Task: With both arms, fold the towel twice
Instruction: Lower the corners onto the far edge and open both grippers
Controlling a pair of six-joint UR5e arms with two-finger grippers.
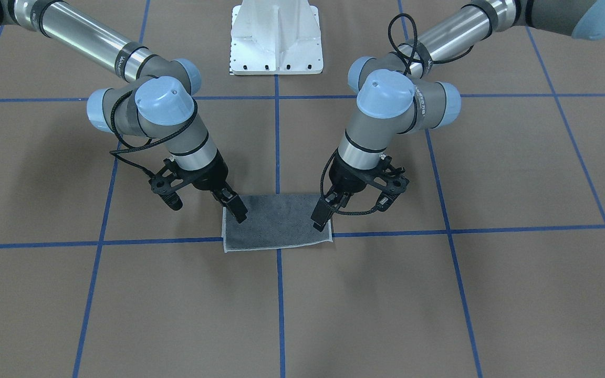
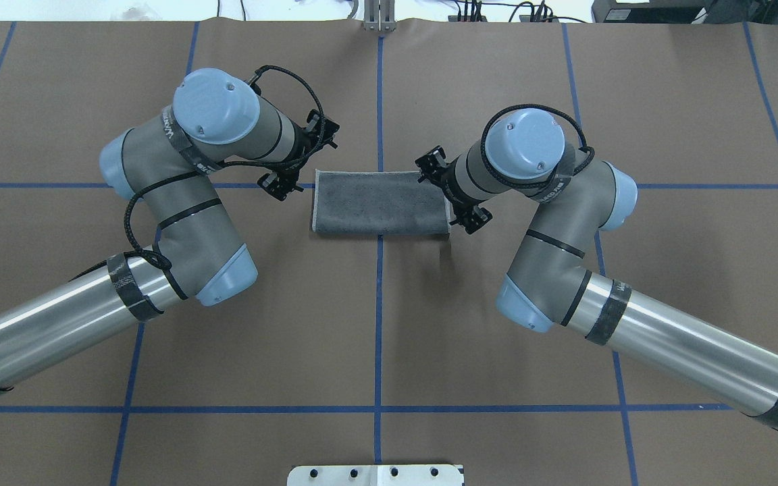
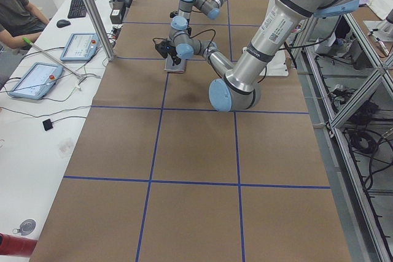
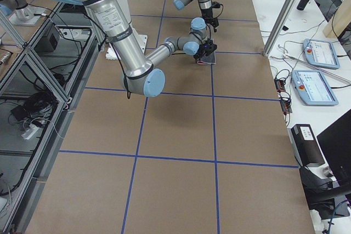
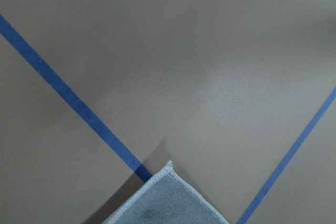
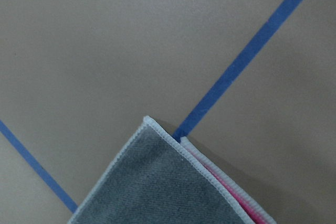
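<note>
The towel (image 1: 276, 223) lies flat on the brown table, folded into a rectangle with its dark grey face up (image 2: 379, 202). In the right wrist view a pink layer (image 6: 231, 187) peeks out under the grey top layer (image 6: 157, 187). My left gripper (image 2: 301, 158) stands open at the towel's left short edge, one finger (image 1: 321, 216) over the towel's corner. At the opposite short edge my right gripper (image 2: 451, 192) is open too, with one finger (image 1: 237, 210) over the towel and the other (image 1: 174, 201) off it. Only a grey corner (image 5: 168, 203) appears in the left wrist view.
Blue tape lines (image 1: 277, 136) cross the brown table cover. The white pedestal base (image 1: 276, 42) stands at the robot's side of the table. A person (image 3: 15, 10) sits at a side bench with tablets (image 3: 31, 81).
</note>
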